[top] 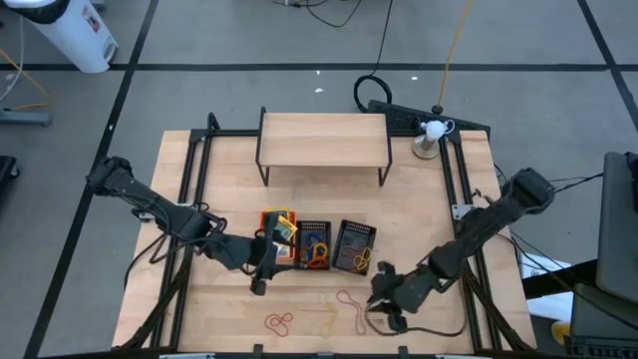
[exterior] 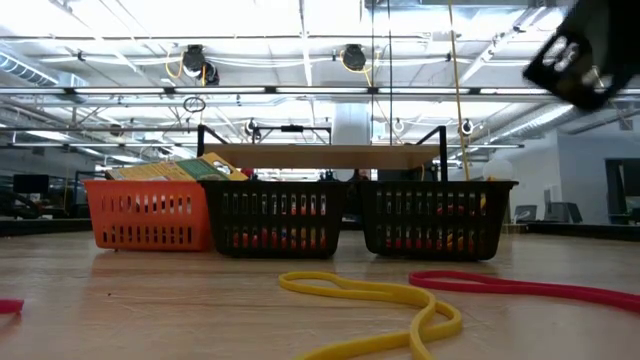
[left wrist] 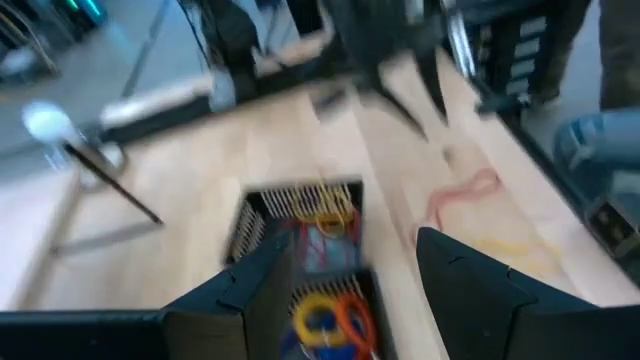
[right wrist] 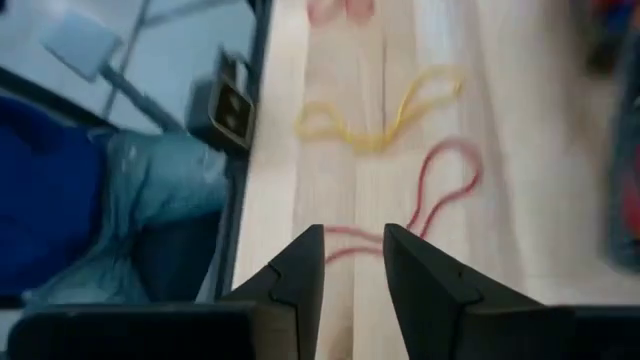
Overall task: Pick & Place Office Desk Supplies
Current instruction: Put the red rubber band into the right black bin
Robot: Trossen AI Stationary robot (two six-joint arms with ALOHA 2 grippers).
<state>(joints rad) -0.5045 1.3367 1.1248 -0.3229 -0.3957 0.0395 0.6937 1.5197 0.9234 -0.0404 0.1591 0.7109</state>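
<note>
Three mesh bins stand in a row mid-table: the orange bin [top: 278, 237] with yellow-and-green packs [top: 285, 227], then two black bins [top: 314, 244] [top: 355, 244] holding rubber bands. My left gripper [top: 267, 261] [left wrist: 355, 260] hovers open by the orange bin, looking over the black bins. My right gripper [top: 377, 294] [right wrist: 355, 245] is open above the table's near right part. Its fingers stand over one end of a red band [right wrist: 445, 190] [exterior: 520, 285], which lies flat. A yellow band [right wrist: 385, 115] [exterior: 380, 295] lies beside the red one.
A light wooden shelf [top: 324, 140] stands at the far side, behind the bins. More reddish loops [top: 279, 321] lie near the near edge. A person in jeans [right wrist: 150, 190] stands close by the table's near edge. Black frame rails [top: 189, 189] run along both sides.
</note>
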